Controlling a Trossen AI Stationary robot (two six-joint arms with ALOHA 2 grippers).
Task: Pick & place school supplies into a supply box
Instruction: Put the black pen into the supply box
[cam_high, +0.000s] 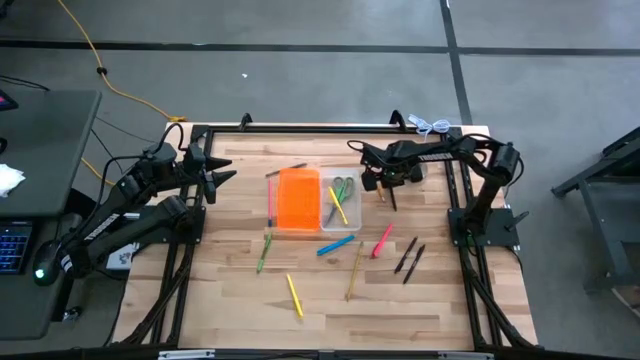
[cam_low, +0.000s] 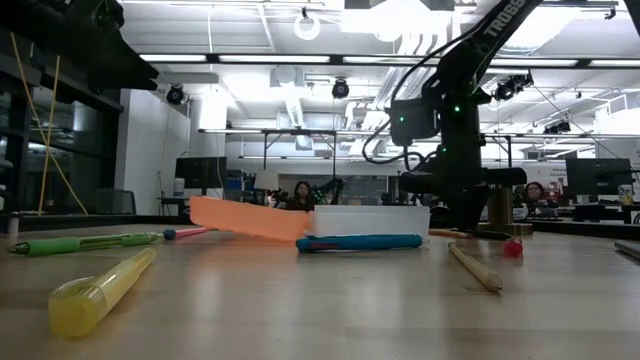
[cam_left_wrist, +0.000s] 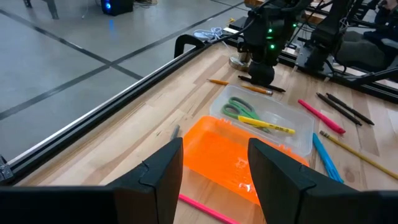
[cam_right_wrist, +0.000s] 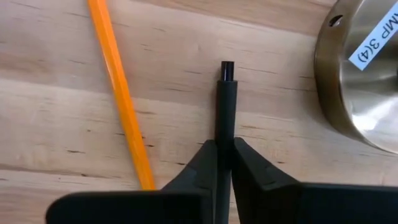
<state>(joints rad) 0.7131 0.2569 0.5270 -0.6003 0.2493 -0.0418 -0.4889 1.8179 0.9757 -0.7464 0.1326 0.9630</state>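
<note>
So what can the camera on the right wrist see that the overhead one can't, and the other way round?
Only the right wrist view shows the right gripper shut on a black pen, beside the labelled silver metal object.

Only the high view shows the whole table, the supply box holding scissors and a yellow pen, and the left gripper waiting apart.

Both show the black pen and an orange pencil near it.

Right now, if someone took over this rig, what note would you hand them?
Right pincer: shut on a black pen on the table, beside an orange pencil and the metal bell.
Left pincer: open, waiting above the left side of the table.
Done: green scissors and a yellow pen lie in the clear tray.
Left: the black pen, plus blue, pink, green, yellow and tan pieces on the table.
</note>
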